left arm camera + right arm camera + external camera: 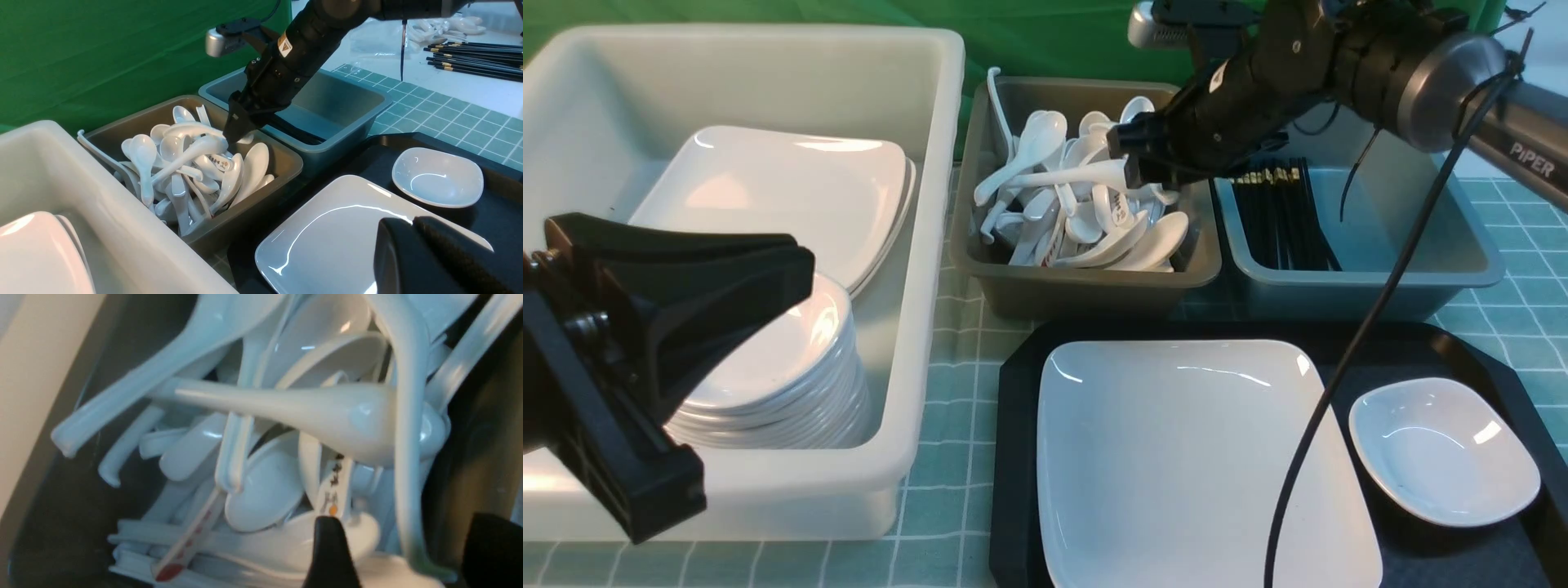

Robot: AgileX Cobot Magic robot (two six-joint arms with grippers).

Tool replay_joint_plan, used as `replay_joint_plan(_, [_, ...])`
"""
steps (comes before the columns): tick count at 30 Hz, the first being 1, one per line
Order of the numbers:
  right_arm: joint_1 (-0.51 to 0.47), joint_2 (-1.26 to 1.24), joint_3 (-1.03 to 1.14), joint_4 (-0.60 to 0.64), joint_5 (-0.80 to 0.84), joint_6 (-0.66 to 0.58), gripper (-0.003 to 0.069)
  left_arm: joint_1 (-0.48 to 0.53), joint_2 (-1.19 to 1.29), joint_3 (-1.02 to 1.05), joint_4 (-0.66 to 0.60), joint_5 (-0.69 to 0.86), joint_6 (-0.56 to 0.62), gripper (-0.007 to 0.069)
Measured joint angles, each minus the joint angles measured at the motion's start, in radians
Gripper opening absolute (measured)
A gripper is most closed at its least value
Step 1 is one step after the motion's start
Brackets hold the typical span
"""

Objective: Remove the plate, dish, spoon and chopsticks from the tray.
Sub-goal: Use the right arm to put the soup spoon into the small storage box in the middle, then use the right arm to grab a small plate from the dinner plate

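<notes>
Scene: I am running both arms from afar. The black tray [1017, 457] sits at 5 o'clock on the counter [947, 465], with three tubs ranged behind and beside it.
Spoon: a white spoon [1078, 174] lies across the top of the heap in the brown tub [1086, 286], at 12 o'clock from the tray and right at the tip of my right arm [1290, 65]. I take it for the tray's own spoon, now delivered.
Right jaws: they stand apart just above the heap, and the wrist view shows nothing clamped between them.
Chopsticks: none are on the tray. Black chopsticks [1278, 212] lie bundled in the blue-grey tub [1372, 282] at 1 o'clock from the tray. I judge the pair is among them, though I cannot single it out.
Plate: the big square plate [1192, 457] is on the tray, filling its 9 o'clock side.
Dish: the small dish [1445, 449] is on the tray too, just beside the plate at its 3 o'clock.
Left jaws: they are together and empty, with my left arm [572, 408] parked over the white tub [931, 245] at 9 o'clock from the tray.
Progress: about halfway by my reckoning, with the two small pieces off and the two pieces of crockery not yet moved.
Left to do: the plate looks bound for the stacked plates [784, 196] in the white tub, and the dish for the stacked dishes [776, 384] beside them.
</notes>
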Motion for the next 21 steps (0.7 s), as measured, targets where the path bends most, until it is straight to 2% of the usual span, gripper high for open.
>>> replay_joint_plan(2, [0.0,-0.04,0.0,-0.001,0.072,-0.051,0.0457,0.0,0.01,0.0,0.0,0.01,-0.004,0.0017])
replay_joint_plan(6, [0.001,-0.175,0.01,-0.012,0.308,-0.187,0.0284,0.0,0.038,0.0,0.0,0.043,-0.008,0.0017])
replay_joint_plan(7, [0.002,-0.183,0.013,-0.015,0.334,-0.195,0.0274,0.0,0.04,0.0,0.0,0.046,-0.008,0.0017])
replay_joint_plan(8, [0.002,-0.287,0.075,-0.071,0.447,-0.214,0.0192,0.0,0.044,0.0,0.0,0.056,-0.008,0.0017])
replay_joint_plan(10, [0.002,-0.381,0.167,-0.117,0.456,-0.216,0.0168,0.0,0.044,0.0,0.0,0.057,-0.008,0.0017])
replay_joint_plan(13, [0.002,-0.477,0.32,-0.183,0.455,-0.217,0.0169,0.0,0.043,0.0,0.0,0.056,-0.008,0.0017])
replay_joint_plan(16, [0.002,-0.67,0.675,-0.263,0.405,-0.219,0.0237,0.0,0.043,0.0,0.003,0.055,-0.008,0.0017])
replay_joint_plan(21, [0.002,-0.763,0.974,-0.287,0.235,-0.261,0.0352,0.0,0.043,0.0,0.003,0.055,-0.008,0.0017])
